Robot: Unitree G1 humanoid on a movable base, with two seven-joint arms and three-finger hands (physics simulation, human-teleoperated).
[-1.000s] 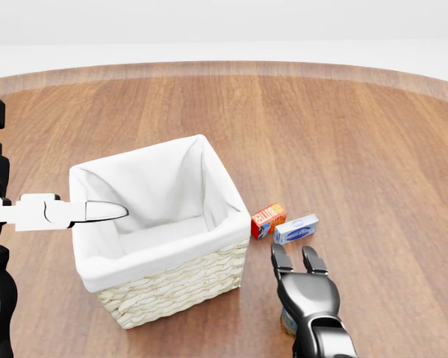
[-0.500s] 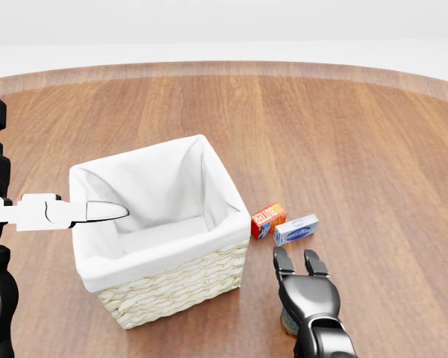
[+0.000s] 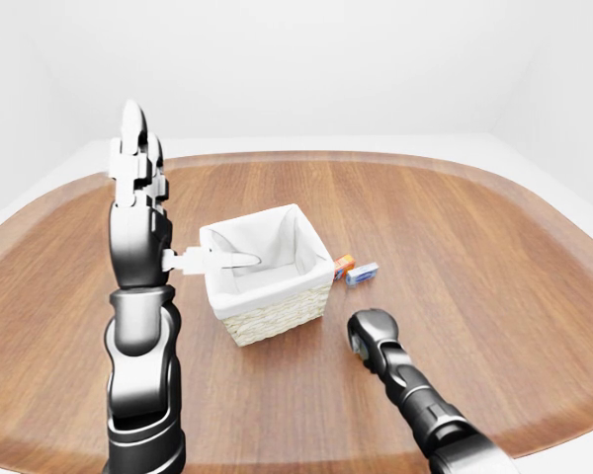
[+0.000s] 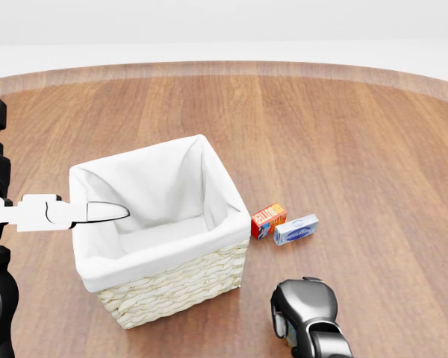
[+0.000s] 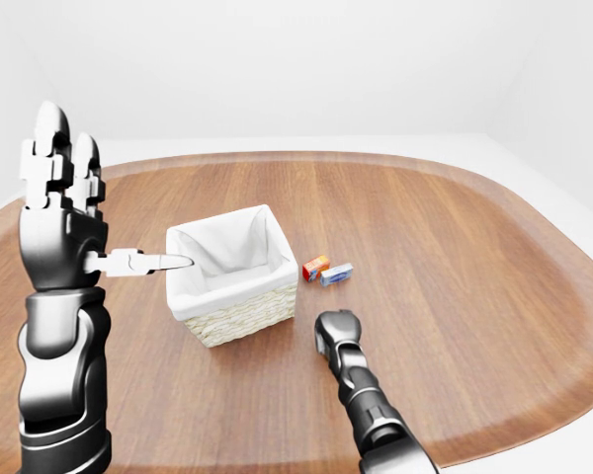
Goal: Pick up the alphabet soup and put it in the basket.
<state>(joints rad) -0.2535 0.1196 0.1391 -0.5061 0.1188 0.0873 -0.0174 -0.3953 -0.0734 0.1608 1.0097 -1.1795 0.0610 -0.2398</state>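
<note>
The alphabet soup can [image 4: 279, 327] stands on the wooden table at the bottom of the head view, almost wholly covered by my right hand [image 4: 305, 304]; only a pale sliver shows at the hand's left edge. That hand's fingers are curled down round the can. The wicker basket [image 4: 181, 286] with a white cloth lining stands just to the left of it, with nothing showing inside. My left hand [image 5: 63, 173] is raised upright at the left with fingers straight. Its white-tipped thumb [image 4: 97, 211] points right over the basket's left rim.
A small red box [image 4: 269, 219] and a blue-and-white box [image 4: 296, 229] lie side by side right of the basket, above my right hand. The round wooden table [image 4: 358, 149] spreads wide to the right and top, ending at a white floor.
My right hand's fingers, stretched out flat before, have curled down round the can. The left arm, the basket and both boxes have not moved.
</note>
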